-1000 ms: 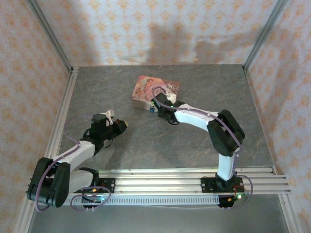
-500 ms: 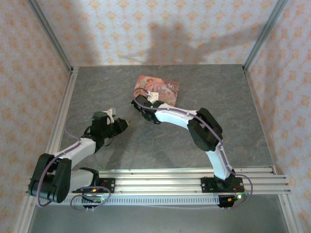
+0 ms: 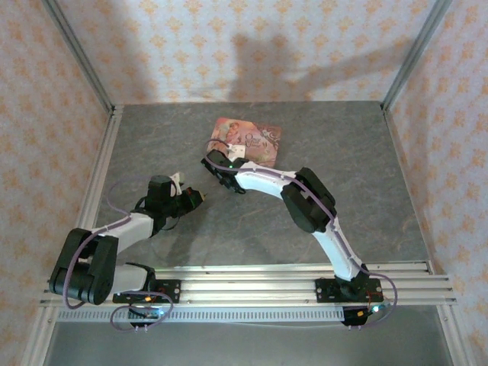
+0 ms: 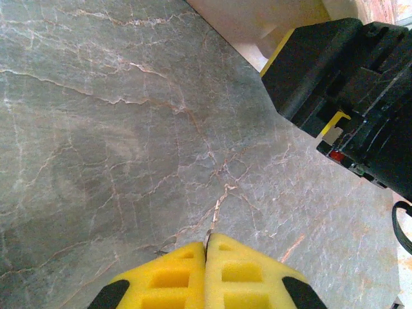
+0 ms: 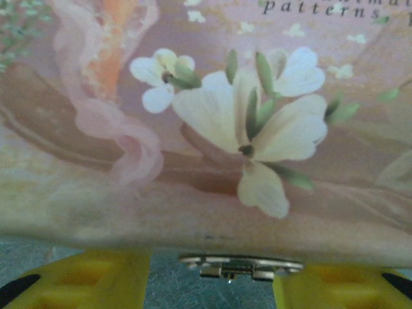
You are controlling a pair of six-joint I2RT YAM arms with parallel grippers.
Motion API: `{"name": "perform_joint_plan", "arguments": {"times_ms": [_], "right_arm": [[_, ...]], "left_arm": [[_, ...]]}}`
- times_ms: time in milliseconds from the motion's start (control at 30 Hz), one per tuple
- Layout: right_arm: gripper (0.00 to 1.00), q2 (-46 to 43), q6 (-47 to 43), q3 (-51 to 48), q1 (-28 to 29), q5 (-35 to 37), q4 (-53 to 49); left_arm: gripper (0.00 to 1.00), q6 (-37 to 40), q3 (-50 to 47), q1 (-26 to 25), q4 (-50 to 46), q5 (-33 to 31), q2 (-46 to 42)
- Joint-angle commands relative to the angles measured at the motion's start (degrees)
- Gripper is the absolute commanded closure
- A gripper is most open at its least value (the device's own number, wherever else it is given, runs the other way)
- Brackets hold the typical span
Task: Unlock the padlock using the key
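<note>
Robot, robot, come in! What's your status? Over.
Left end effector shut on the key, tip poking out. Right end effector open at the pink box edge, straddling a small metal piece; padlock or latch unclear. Over.

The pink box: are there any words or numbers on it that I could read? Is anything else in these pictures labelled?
"patterns": dark slanted letters on the lid of the pink box, at the top edge of the right wrist view.
A line of letters above that word is cut off by the picture's edge and is not readable.
Curly script on the lid in the top view is too small to read.
Nothing else can be read.
</note>
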Motion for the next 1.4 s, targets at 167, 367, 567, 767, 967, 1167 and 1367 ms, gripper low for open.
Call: {"name": "perform_joint_plan", "arguments": {"times_ms": [167,367,567,767,967,1167,1367], "right_arm": [[0.54,2.2,-1.8,1.3,-1.6,2.6,2.3],[0.8,2.4,-3.3,0.8,-2.2,1.4,4.8],[0.97,1.4,-4.8,-0.8,-3.0,-0.5,6.4],[1.0,-4.4,-6.6,-8.9,-3.7,-5.2,12.7],[1.0,-11.2,-6.9,-16.8,-4.3,-13.8,16.3],[1.0,-17.2,-3.7,-22.5,-4.8,-22.7,17.6],[1.0,-21.3,1.4,-27.2,-6.2,-32.6,21.0]], "left_arm": [[1.0,2.0,1.2,0.5,2.4,1.1,1.1],[1.0,2.4,1.5,0.5,2.7,1.0,2.5],[1.0,2.9,1.5,0.6,3.2,1.4,3.7],[1.0,3.5,1.7,0.5,3.5,2.4,4.1],[1.0,2.8,0.8,-0.3,8.4,6.2,3.0],[1.0,8.6,0.1,-6.0,9.9,5.8,-2.6],[1.0,8.1,-3.2,-7.6,20.1,6.6,-2.6]]}}
